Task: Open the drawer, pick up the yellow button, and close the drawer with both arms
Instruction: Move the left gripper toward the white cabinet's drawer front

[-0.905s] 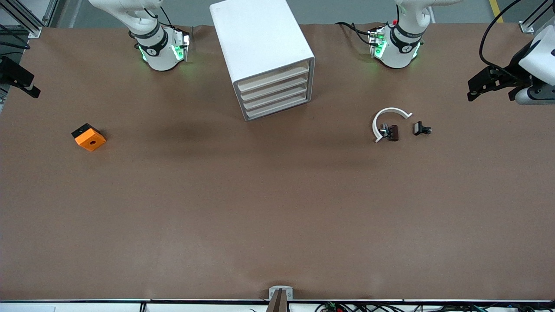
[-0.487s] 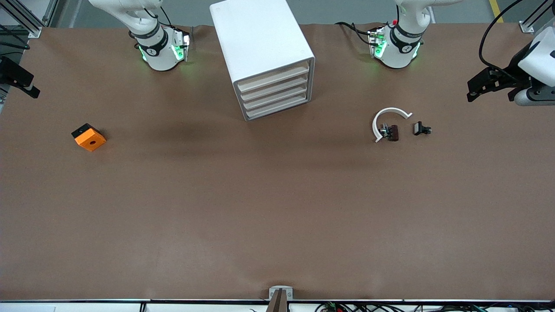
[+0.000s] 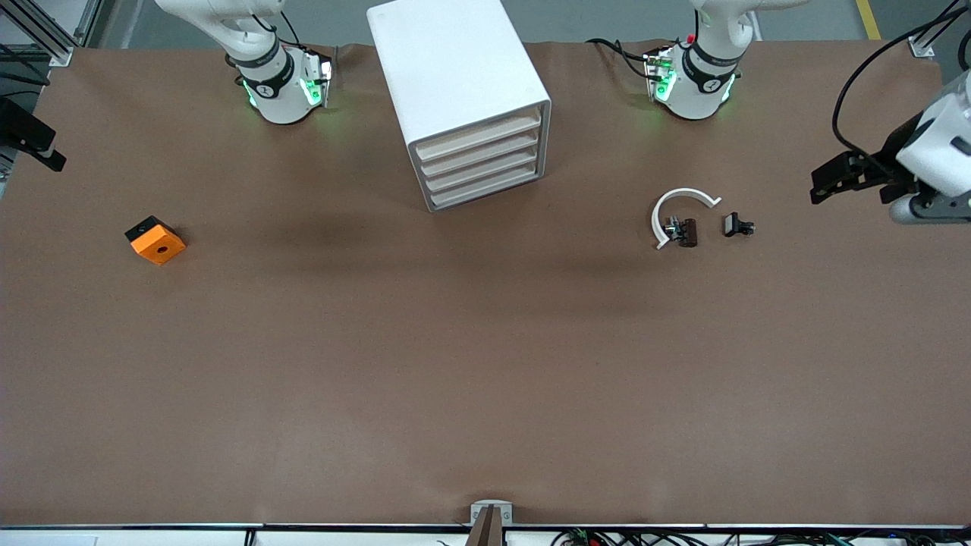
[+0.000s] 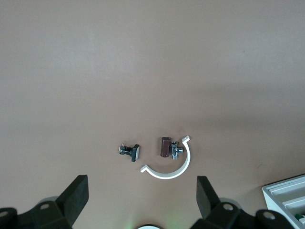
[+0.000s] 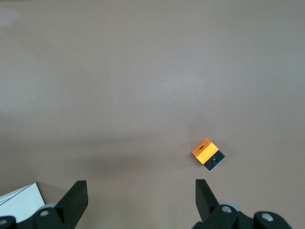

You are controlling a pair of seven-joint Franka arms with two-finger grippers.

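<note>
Table [image 3: 485, 379] bare across the whole stretch nearest the front camera. Farther up, orange square block [image 3: 155, 240] with a hole, toward the right arm's end. Toward the left arm's end, about level with it: white curved strip [image 3: 677, 208] with a small brown part [image 3: 688, 232] touching its inner side, a small black part [image 3: 736, 225] just beside.

White box cabinet [image 3: 455, 91] stands between the two arm bases, its four drawer fronts angled toward the left arm's end. The drawer [image 3: 479, 135], uppermost of the four, sits flush; all four shut. Button not visible anywhere; presumably inside the top drawer, cannot confirm.

Left gripper [image 3: 827, 182] hangs high over the table at the left arm's end, well apart from the cabinet; in the left wrist view the left gripper [image 4: 143, 200] has its fingers spread wide, nothing between them. Right gripper [image 3: 38, 148] sits at the right arm's end, mostly out of the front view; the right wrist view shows the right gripper [image 5: 138, 200] likewise spread and empty, over bare table near the block.

Step in hand, by judgement: the very start, opening not begun. Next move calls for one gripper to reach the top drawer's cream front strip, catch its narrow lip and pull straight out along the cabinet's angle; the cabinet may slide unless braced.
</note>
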